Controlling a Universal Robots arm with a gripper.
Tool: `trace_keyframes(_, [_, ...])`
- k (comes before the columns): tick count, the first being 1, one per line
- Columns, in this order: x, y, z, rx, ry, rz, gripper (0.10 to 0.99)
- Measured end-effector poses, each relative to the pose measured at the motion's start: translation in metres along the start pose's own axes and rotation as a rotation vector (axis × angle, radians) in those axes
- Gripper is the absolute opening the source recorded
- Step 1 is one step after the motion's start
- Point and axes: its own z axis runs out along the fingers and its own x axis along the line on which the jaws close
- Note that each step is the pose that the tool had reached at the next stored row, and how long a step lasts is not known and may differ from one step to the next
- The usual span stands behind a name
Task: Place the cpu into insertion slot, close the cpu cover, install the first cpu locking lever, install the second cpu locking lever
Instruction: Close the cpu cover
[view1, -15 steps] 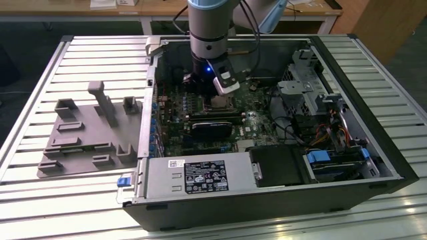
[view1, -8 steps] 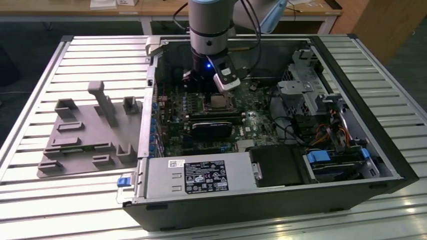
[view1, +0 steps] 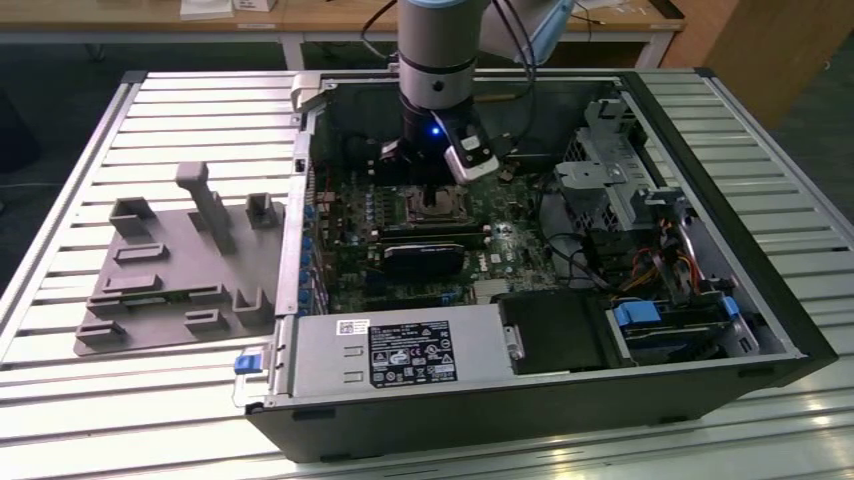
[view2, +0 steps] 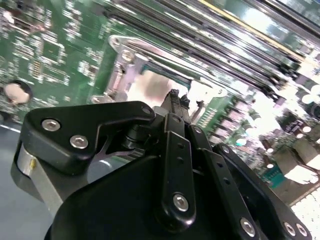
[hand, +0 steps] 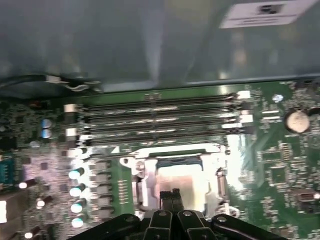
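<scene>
Okay so, the gripper has its fingertips pinched right together with nothing visible between them. It hangs just above the cpu. The chip looks seated in the insertion slot, dull silver top sitting flat and square. The cpu cover seems to be down around it with the chip showing through the window, though I can't tell if it's fully flat. I can't pick out the levers either.

My guess is we're at the cover/lever stage. To do it well I'd keep those closed tips off the chip's top and press only on the metal frame or a lever. Straight and gentle, because a socket won't forgive a sideways shove.

The memory slots run just beside the cover. In the exterior view, going from the socket:
- a black block at 6 o'clock, close by
- loose cables around 4 o'clock
- a grey fixture plate at 9 o'clock, outside the case

The case walls look like the main limit on how the arm can tilt.
</scene>
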Motion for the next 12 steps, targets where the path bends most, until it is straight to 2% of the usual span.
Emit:
trace_keyframes(3, [-0.0068, 0.0007, 0.0001, 0.000, 0.0007, 0.000, 0.106])
trace_keyframes(7, [-0.0076, 0.0009, -0.0010, 0.000, 0.0008, -0.001, 0.106])
trace_keyframes(12, [-0.0079, 0.0016, -0.0114, 0.000, 0.0007, -0.001, 0.106])
